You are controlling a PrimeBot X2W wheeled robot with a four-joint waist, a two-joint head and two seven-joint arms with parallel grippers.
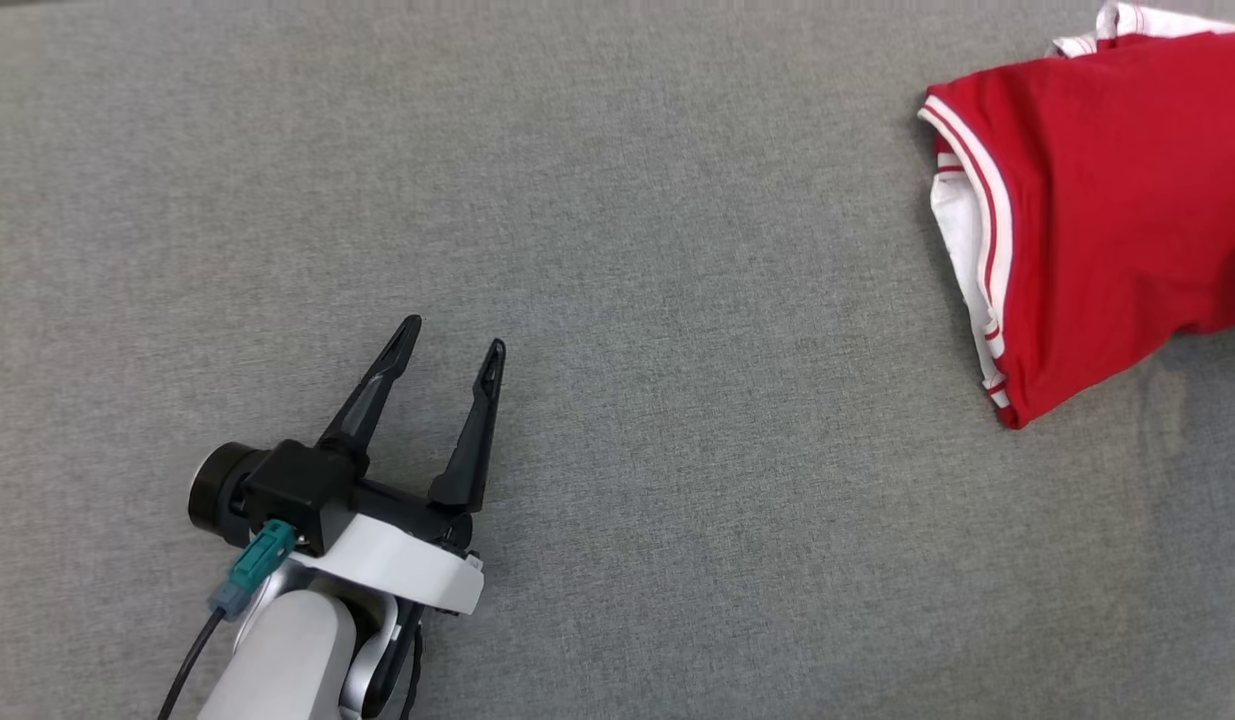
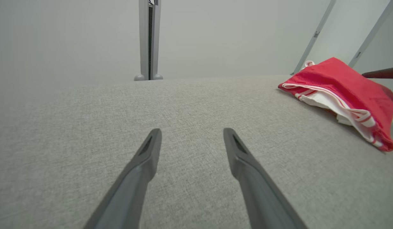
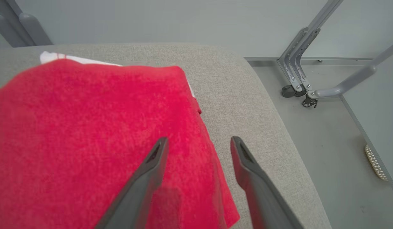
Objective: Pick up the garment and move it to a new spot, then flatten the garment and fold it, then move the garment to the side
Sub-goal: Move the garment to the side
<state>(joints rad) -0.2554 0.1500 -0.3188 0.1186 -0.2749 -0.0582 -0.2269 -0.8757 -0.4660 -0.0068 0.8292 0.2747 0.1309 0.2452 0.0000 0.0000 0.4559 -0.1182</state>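
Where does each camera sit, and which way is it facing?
Head view: on the head, facing down at the grey surface; left jaws lower left.
Left wrist view: left wrist, facing along the left jaws across the surface.
Right wrist view: right wrist, facing past the right jaws onto the red garment.
Shared: all three show the garment.

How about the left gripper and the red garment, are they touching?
Apart. The head view shows a broad bare stretch of grey surface between the left gripper and the red garment.
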